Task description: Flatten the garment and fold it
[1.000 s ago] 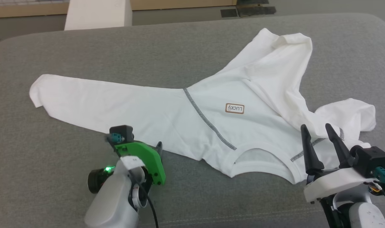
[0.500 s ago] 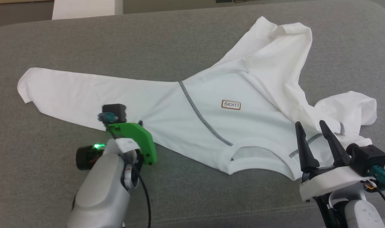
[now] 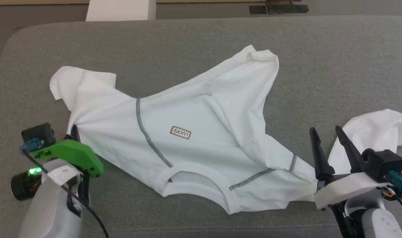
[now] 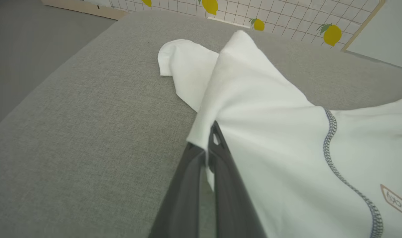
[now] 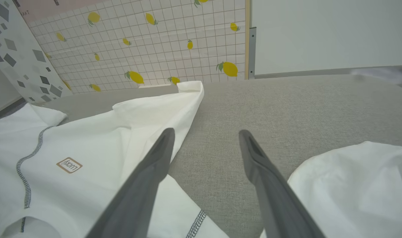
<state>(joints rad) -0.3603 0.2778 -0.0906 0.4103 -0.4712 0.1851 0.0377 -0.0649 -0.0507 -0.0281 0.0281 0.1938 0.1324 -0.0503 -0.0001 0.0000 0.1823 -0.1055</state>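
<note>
On the grey cushion, garment lies bunched: flattening step. My left gripper is clenched on its sleeve-side edge; right gripper gapes empty. Next, I reckon: pinch the opposite sleeve, pull apart.

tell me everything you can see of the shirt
White thin T-shirt, crumpled and skewed on the grey cushion, neckline nearest the robot. Dark zigzag stitching runs along its shoulder seams; a brown-edged label sits on the chest. One sleeve is bunched at the far left, another lies by the open right gripper. The shut left gripper pinches its left edge.
</note>
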